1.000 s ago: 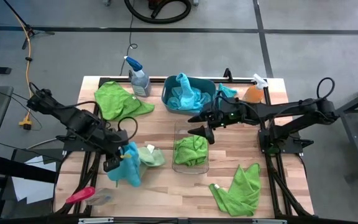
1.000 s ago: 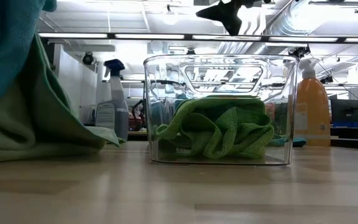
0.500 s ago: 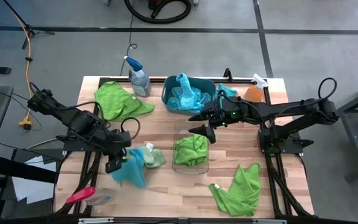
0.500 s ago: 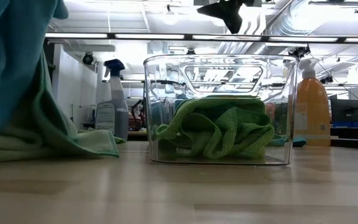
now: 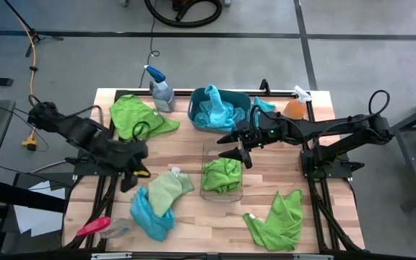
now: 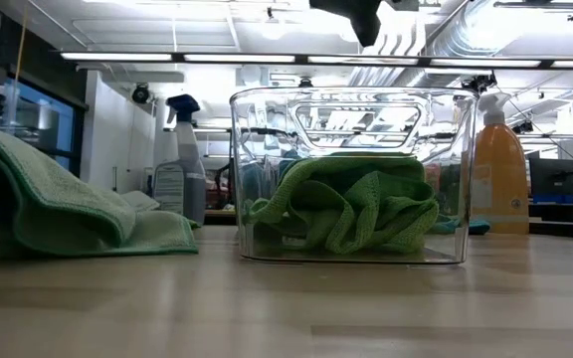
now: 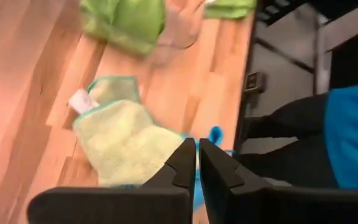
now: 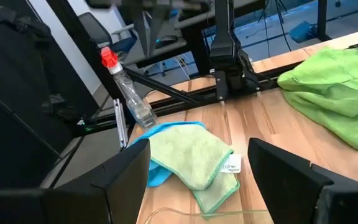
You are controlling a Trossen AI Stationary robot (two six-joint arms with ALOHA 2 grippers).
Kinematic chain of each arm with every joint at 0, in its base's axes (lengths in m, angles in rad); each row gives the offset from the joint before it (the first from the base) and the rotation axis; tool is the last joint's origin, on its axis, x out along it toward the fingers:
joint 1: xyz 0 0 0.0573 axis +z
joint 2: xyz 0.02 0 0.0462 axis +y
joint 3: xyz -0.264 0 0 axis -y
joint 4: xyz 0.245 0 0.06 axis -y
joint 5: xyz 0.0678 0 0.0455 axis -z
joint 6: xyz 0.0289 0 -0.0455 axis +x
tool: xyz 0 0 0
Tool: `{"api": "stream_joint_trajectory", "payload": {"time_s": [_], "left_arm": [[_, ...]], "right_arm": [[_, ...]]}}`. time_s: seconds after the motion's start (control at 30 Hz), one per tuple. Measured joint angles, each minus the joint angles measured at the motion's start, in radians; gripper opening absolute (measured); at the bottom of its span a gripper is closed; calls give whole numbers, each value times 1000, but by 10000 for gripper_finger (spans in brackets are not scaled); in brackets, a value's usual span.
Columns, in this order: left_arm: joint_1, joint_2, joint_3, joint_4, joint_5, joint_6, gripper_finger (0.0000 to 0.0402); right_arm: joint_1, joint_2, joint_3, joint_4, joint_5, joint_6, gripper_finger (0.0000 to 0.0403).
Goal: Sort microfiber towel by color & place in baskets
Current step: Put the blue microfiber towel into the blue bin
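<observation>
Wood of the slatted table top (image 5: 186,155) fills the middle of the overhead picture, and my left gripper (image 5: 131,175) hangs over its left half with its fingers pressed together on nothing, just left of a pale lime-green microfiber towel (image 5: 166,191) that lies partly over a crumpled turquoise microfiber towel (image 5: 147,215). My right gripper (image 5: 238,148) hovers with its fingers spread wide above the far end of the clear see-through plastic bin (image 5: 221,172), which holds a bunched lime-green towel (image 5: 221,175). Beyond it sits the opaque teal-blue tub (image 5: 219,110) with blue cloths heaped inside. Another green towel (image 5: 137,115) lies spread at the far left, and one more (image 5: 276,219) near the right front corner. A spray bottle with a blue trigger (image 5: 160,90) stands left of the tub, an orange bottle (image 5: 295,105) stands right of it, and a clear bottle with a red spray head rests at the near left corner. From table height, the clear bin (image 6: 351,174) stands in the middle with the green cloth (image 6: 346,209) slumped in it, and the pale green towel (image 6: 58,204) lies at the left. Past my left wrist, my two dark fingers (image 7: 182,165) meet above the pale green towel (image 7: 120,140). Past my right wrist, my fingers (image 8: 126,171) stand well apart, with the pale green towel (image 8: 194,155) on the blue one (image 8: 160,171) between them.
</observation>
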Motion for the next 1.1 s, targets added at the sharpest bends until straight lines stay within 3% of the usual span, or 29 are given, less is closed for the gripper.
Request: {"api": "stream_joint_trajectory", "payload": {"time_s": [0.13,0.3,0.63,0.97,1.1], "left_arm": [[-7,71,-38,20,94,-40,35],[-95,178,-51,17,221,-117,98],[-308,399,-52,24,136,-240,212],[-372,634,-52,10,17,-308,226],[-372,708,-52,11,40,-328,224]], "right_arm": [[0,3,0,-13,0,3,268],[0,3,0,-33,0,3,268],[0,3,0,-136,1,-34,268],[-2,3,0,-171,2,-66,268],[-2,3,0,-171,2,-68,268]]}}
